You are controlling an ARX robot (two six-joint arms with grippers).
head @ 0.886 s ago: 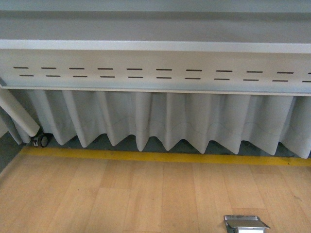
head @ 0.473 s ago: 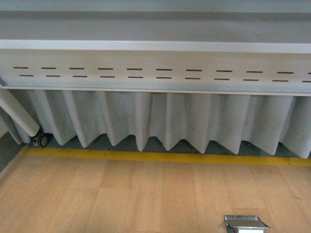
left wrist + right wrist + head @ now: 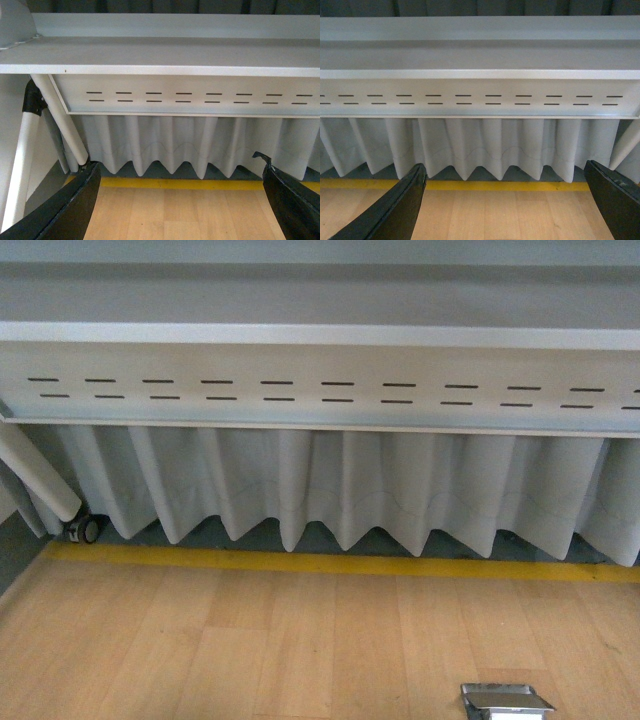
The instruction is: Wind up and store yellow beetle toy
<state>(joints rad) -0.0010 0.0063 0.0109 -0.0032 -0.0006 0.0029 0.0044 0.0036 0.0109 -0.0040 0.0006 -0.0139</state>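
Left gripper (image 3: 176, 161) and right gripper (image 3: 506, 165): jaws spread wide. Wood floor (image 3: 250, 650) open to far yellow stripe (image 3: 340, 564); floor box (image 3: 505, 700) near right.

The left pincer (image 3: 177, 165) has two smooth black fingers (image 3: 75, 205), broad, curved and tapering toward the tips, with a faint sheen. One tip carries a small ragged nick. The right pincer (image 3: 505, 167) has matching glossy black fingers (image 3: 395, 210), paler along their edges.
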